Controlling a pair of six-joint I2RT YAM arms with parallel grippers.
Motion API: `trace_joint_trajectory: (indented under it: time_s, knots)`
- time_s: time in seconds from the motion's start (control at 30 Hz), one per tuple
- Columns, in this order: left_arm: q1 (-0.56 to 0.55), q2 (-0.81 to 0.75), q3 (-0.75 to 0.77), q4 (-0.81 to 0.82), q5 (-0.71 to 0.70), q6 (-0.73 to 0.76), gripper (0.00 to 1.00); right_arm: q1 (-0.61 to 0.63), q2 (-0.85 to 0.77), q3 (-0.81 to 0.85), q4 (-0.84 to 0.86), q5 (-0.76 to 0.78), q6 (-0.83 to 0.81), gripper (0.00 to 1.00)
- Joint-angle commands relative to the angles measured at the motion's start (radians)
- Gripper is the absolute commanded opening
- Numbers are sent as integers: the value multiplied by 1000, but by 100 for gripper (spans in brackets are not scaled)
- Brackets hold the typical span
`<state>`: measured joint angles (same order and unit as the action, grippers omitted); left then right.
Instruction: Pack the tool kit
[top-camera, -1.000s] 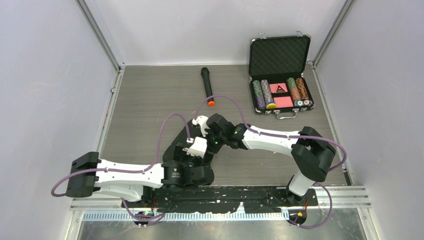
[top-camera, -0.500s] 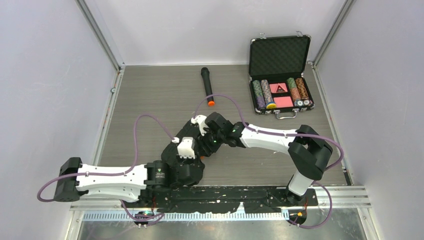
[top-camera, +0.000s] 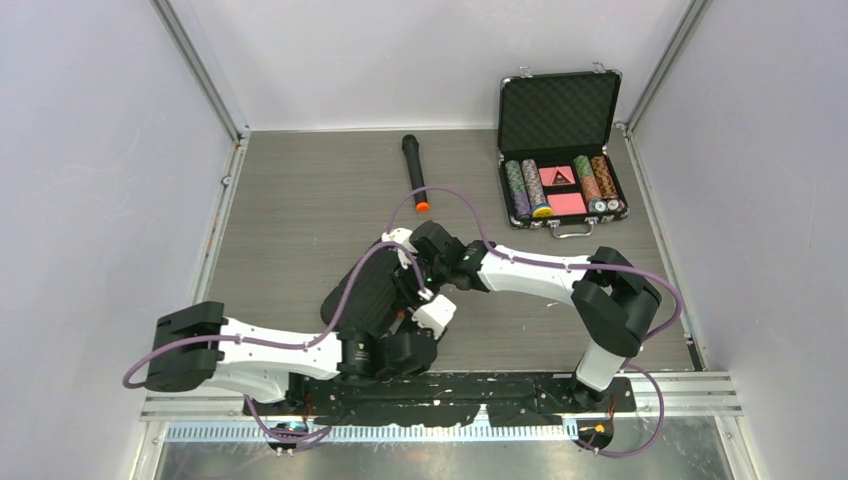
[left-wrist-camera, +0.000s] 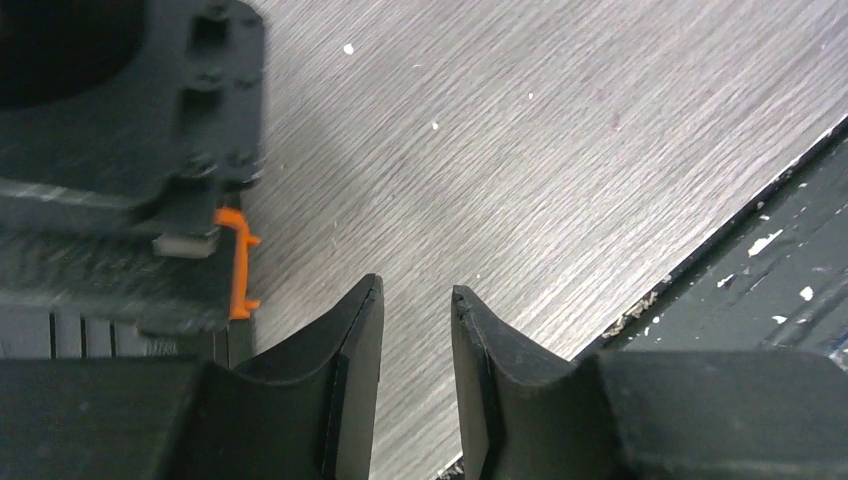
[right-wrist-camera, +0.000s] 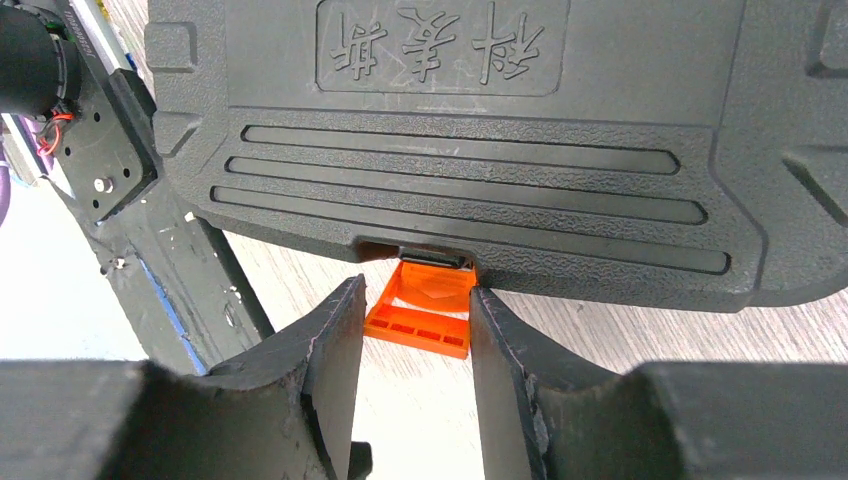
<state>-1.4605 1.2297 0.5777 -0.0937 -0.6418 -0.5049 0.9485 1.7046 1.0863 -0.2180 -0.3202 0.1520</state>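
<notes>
The tool kit is a flat black ribbed case lying closed on the table, partly hidden under both arms in the top view. Its orange latch sticks out from the case's edge. My right gripper is shut on that latch, a finger touching each side of it. My left gripper hovers over bare table beside the case, fingers a little apart with nothing between them. In the left wrist view the case and its latch lie to the left of the fingers.
A black microphone with an orange end lies at the back middle. An open metal-edged case of poker chips stands at the back right. The black base plate runs along the near edge, close to my left gripper.
My left gripper has narrowed from wide open. Its wrist drew back to the left, then swung right along the case's near side. The right arm has barely moved.
</notes>
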Motion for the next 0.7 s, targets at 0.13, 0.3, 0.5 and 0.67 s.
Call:
trace_joint_trajectory:
  time_s: [0.13,0.3,0.5,0.67]
  knots:
    - [-9,165,142,12,-39,165,31,-27,6,36,41,-66,21,6]
    - [-9,270,275,-160,-100,164,24,-45,14,47,41,-103,16,6]
    - [-9,371,354,-306,-100,214,24,-54,35,65,28,-123,8,6]
    - [-12,421,389,-388,-73,268,24,-58,41,70,26,-131,6,6]
